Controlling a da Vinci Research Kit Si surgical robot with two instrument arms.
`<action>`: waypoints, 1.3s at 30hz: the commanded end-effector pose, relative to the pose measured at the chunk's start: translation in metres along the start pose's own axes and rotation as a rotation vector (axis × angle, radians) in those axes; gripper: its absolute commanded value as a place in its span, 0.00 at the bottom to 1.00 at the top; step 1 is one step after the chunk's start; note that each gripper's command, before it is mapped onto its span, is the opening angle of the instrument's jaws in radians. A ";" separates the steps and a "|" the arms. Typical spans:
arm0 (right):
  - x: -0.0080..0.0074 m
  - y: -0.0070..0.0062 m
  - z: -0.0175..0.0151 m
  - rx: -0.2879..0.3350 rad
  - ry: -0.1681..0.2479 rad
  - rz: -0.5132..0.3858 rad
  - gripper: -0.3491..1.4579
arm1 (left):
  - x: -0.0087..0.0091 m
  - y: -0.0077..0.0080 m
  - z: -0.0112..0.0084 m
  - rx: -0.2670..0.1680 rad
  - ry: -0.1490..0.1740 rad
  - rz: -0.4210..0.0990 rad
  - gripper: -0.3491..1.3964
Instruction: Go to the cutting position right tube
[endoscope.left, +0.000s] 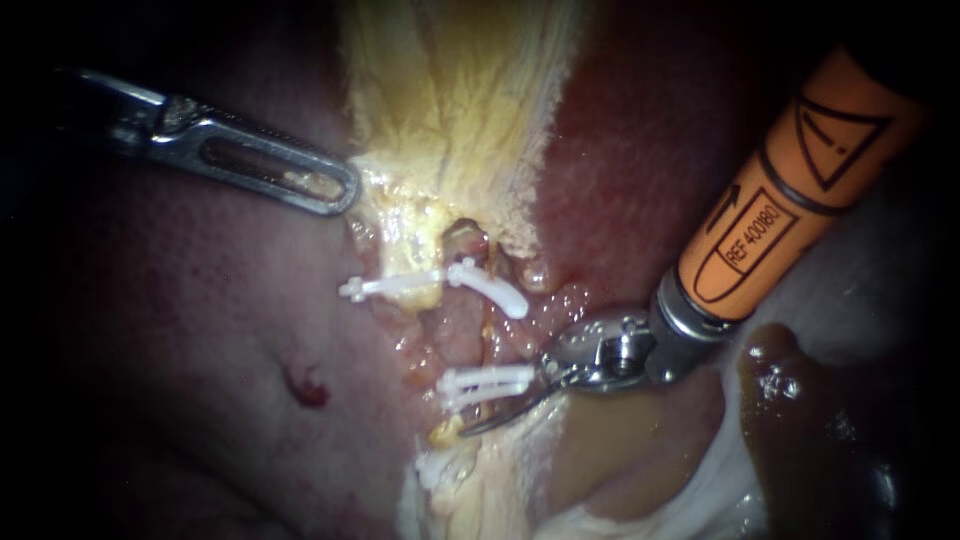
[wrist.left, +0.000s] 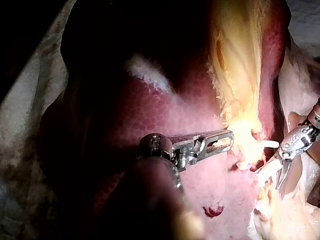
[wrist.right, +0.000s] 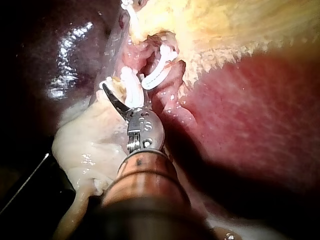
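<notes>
Right tube (endoscope.left: 487, 340) runs between the curved upper clip (endoscope.left: 490, 288) and the paired lower clips (endoscope.left: 488, 381), at the middle of the raw tissue. Nearest you, your right instrument (endoscope.left: 500, 408) comes in on its orange shaft. Its claw is released, one dark blade lying just under the paired clips. Farther off, your left instrument (endoscope.left: 345, 190) has its claw clenched on the edge of the yellow tissue (endoscope.left: 460, 90), beside the liver (endoscope.left: 180, 330).
</notes>
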 end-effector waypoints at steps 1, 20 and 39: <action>0.0001 0.0000 0.0001 -0.001 0.006 0.000 0.96 | 0.0000 0.0000 0.0000 0.000 0.000 0.000 0.00; -0.0005 0.0000 -0.0014 -0.026 0.019 -0.006 0.99 | 0.0000 0.0000 -0.0001 0.001 0.000 0.001 0.00; -0.0005 0.0001 -0.0073 -0.053 0.040 -0.019 0.99 | 0.0001 0.0000 -0.0002 0.001 0.001 0.001 0.00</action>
